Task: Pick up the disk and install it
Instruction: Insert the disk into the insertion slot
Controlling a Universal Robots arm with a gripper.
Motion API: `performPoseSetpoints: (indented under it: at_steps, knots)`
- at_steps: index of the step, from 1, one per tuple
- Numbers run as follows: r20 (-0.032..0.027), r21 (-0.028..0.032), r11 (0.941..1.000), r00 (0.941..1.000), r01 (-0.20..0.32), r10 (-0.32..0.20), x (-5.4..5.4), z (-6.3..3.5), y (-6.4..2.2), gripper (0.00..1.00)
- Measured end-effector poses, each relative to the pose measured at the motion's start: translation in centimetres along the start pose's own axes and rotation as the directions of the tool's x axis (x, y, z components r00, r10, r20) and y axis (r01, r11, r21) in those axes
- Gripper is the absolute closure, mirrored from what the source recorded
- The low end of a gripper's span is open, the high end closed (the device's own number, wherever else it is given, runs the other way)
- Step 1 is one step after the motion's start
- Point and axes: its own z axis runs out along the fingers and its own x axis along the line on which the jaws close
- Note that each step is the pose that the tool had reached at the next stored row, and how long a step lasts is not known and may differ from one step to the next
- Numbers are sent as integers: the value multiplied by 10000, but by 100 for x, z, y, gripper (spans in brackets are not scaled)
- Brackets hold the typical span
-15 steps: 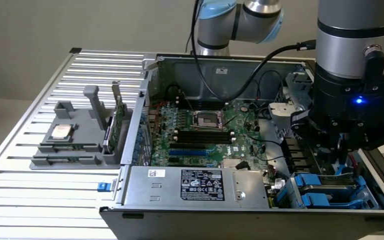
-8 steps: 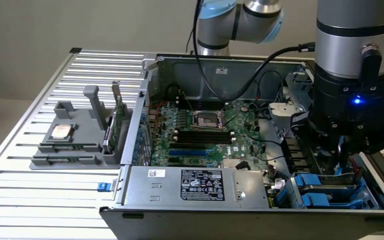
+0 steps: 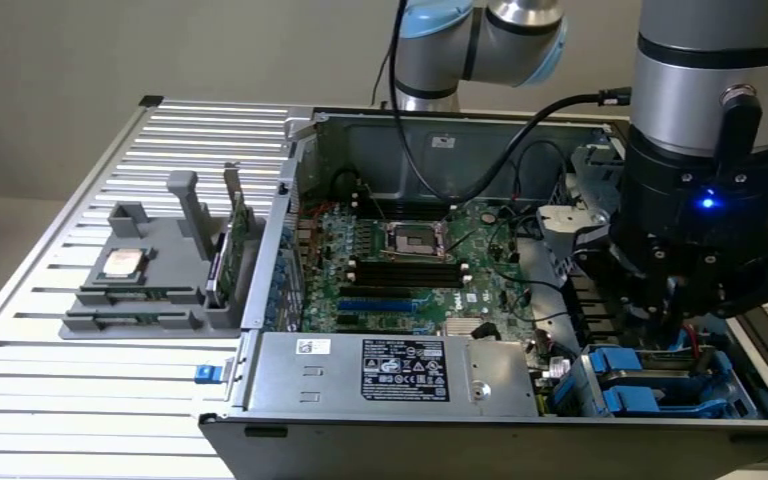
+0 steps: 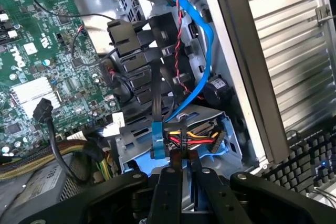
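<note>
Low in the drive cage, at the exterior view's right end of the open grey metal computer case (image 3: 411, 150), the disk (image 3: 631, 366) sits in its bright blue plastic carrier. Red, yellow and black power wires (image 4: 191, 139) lie just beside it. The black pincer (image 4: 184, 161) hangs directly above, fingers drawn narrow, nearly together; whether they touch the disk I cannot tell. The case stands on a slatted white metal surface (image 3: 91, 400).

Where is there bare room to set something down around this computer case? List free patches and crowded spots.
Free: the slatted table in front of the grey parts holder, on the exterior view's left, and the strip behind that holder. Crowded: the case interior, especially the drive bay corner under the gripper, packed with cables.
</note>
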Motion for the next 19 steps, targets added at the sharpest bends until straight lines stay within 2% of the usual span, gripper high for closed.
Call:
performPoseSetpoints:
  at_steps: [1,2,6,7,8,9,12,13,19]
  knots:
    - [-45,53,10000,10000,-79,80,0,0,0,83]
    - [-54,98,9998,9998,-186,187,1,2,0,83]
    - [-37,221,9986,9988,-484,485,2,6,0,82]
    - [-33,251,9981,9985,-554,555,2,6,0,69]
    - [-28,282,9976,9980,-631,632,2,6,0,69]
    - [-24,309,9970,9975,-706,707,2,7,0,64]
    - [-13,399,9945,9953,-969,970,2,7,1,58]
    - [-9,432,9933,9943,-1069,1071,0,8,1,51]
    - [20,615,9848,9866,-1627,1629,-6,30,6,51]
